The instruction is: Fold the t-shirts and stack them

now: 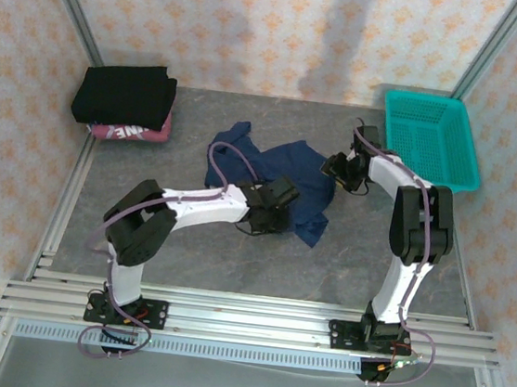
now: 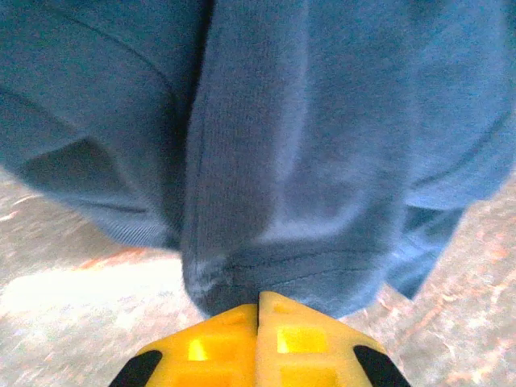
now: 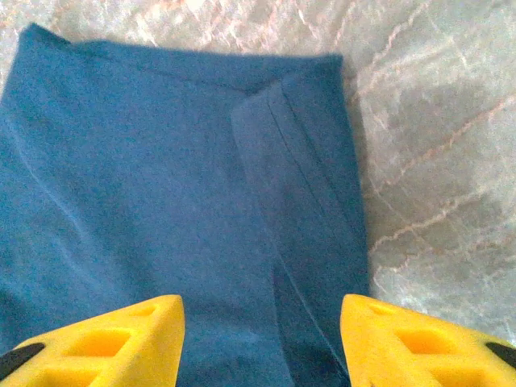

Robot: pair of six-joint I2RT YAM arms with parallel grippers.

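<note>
The only writing that can be read is the white letters "NE" on the near edge of the folded pink cloth t-shirt point(image 1: 131, 130), which lies at the far left of the grey stone-patterned table point(image 1: 186, 251) under a folded black cloth t-shirt point(image 1: 125, 92). The navy blue short-sleeved cloth t-shirt point(image 1: 284, 170) is crumpled in the middle of the table. Its long axis runs slantwise from far left to near right, and no print on it can be made out. The left gripper point(image 2: 258, 305) is at the shirt's near side with its yellow fingers pressed together, pinching a stitched hem of the bunched blue cloth point(image 2: 306, 161). The right gripper point(image 3: 262, 322) hangs over the shirt's right edge with its yellow fingers point(image 3: 105, 339) spread apart above flat blue cloth point(image 3: 145, 185), where a turned-over hemmed strip runs near to far. A teal plastic mesh basket point(image 1: 430, 136) stands at the far right, apart from the shirt.
</note>
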